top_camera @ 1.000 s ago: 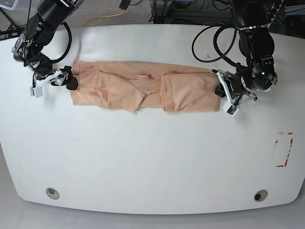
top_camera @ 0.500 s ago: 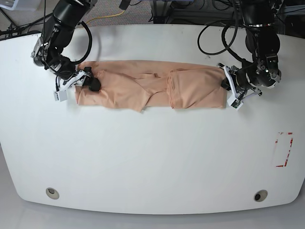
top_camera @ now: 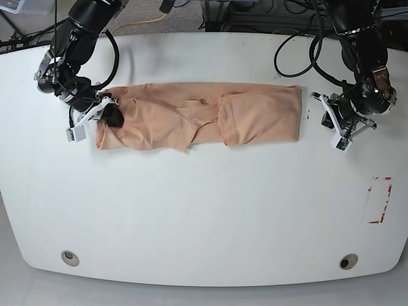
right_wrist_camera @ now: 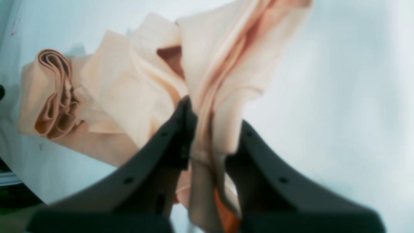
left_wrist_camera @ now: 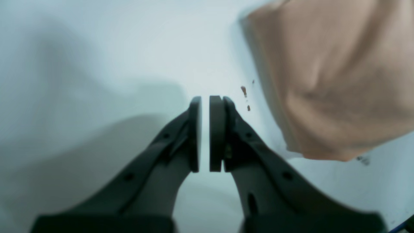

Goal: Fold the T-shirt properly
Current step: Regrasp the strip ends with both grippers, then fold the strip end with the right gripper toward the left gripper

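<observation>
The peach T-shirt [top_camera: 191,115] lies as a long wrinkled strip across the far half of the white table [top_camera: 204,210]. My right gripper [top_camera: 115,118] is at the strip's left end. In the right wrist view that gripper [right_wrist_camera: 207,110] is shut on a bunched fold of the T-shirt [right_wrist_camera: 129,81]. My left gripper [top_camera: 326,113] hovers above the bare table just right of the shirt's right edge. In the left wrist view it [left_wrist_camera: 205,100] is shut with nothing between its fingers, and the T-shirt [left_wrist_camera: 339,81] lies to the upper right, apart from it.
A red-taped rectangle [top_camera: 380,199] marks the table near its right edge. Two round holes [top_camera: 70,258] [top_camera: 349,261] sit near the front corners. Cables and stands crowd the space behind the table's far edge.
My right gripper has shut on the shirt's left end. My left gripper has drawn away to the right, off the shirt's right edge, still shut.
</observation>
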Robot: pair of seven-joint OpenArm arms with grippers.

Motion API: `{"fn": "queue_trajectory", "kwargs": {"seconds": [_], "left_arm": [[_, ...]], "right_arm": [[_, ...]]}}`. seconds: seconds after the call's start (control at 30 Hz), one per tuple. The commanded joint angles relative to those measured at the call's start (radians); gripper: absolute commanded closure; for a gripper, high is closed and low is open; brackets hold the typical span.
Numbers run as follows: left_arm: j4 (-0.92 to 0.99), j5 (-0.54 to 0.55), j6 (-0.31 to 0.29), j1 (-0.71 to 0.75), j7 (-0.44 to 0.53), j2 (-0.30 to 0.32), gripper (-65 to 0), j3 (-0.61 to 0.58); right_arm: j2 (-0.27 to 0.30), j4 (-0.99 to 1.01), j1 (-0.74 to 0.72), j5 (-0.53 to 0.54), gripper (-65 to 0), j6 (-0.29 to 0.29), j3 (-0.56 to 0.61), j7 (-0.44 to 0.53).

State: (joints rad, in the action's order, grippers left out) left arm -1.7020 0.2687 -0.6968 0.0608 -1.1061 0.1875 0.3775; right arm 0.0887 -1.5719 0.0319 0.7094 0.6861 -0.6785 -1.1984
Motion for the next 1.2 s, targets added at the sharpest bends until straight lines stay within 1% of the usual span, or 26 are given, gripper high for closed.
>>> {"fn": "queue_trajectory", "kwargs": {"seconds": [0.0,0.2,0.47,0.6,0.67,0.83,0.9,1.03,1.17], "left_arm": [[0.044,0.011,-0.001,-0.02,0.021,-0.018,-2.2,-0.002],[0.081,0.017,-0.001,-0.046,0.022,-0.073,-2.2,-0.002],[0.119,0.01,-0.001,-0.052,0.027,-0.104,-2.2,-0.002],[0.211,0.008,-0.001,-0.059,0.028,-0.104,-2.2,-0.004],[0.244,0.008,-0.001,-0.074,0.028,-0.104,-2.2,-0.004],[0.265,0.008,-0.001,-0.078,0.03,-0.102,-2.2,-0.041],[0.263,0.007,-0.001,-0.074,0.047,-0.102,-2.2,-0.067],[0.263,-0.085,-0.001,-0.074,0.082,-0.108,-2.2,-0.102],[0.263,-0.173,-0.001,-0.055,0.126,-0.144,-2.2,-0.13]], "right_arm": [[0.012,-0.081,0.003,0.02,0.0,0.001,0.012,0.016],[0.015,-0.189,0.036,0.022,0.0,0.001,0.084,0.016],[0.009,-0.296,0.082,0.022,0.0,0.002,0.205,0.018],[-0.031,-0.358,0.092,0.022,0.0,0.001,0.256,0.018],[-0.042,-0.379,0.104,0.022,0.0,0.001,0.282,0.018],[-0.074,-0.393,0.107,0.023,0.0,0.001,0.339,0.018],[-0.097,-0.393,0.102,0.023,0.0,0.001,0.366,0.018],[-0.151,-0.394,0.081,0.033,0.0,0.004,0.415,0.018],[-0.208,-0.394,0.063,0.105,0.0,0.004,0.449,0.018]]}}
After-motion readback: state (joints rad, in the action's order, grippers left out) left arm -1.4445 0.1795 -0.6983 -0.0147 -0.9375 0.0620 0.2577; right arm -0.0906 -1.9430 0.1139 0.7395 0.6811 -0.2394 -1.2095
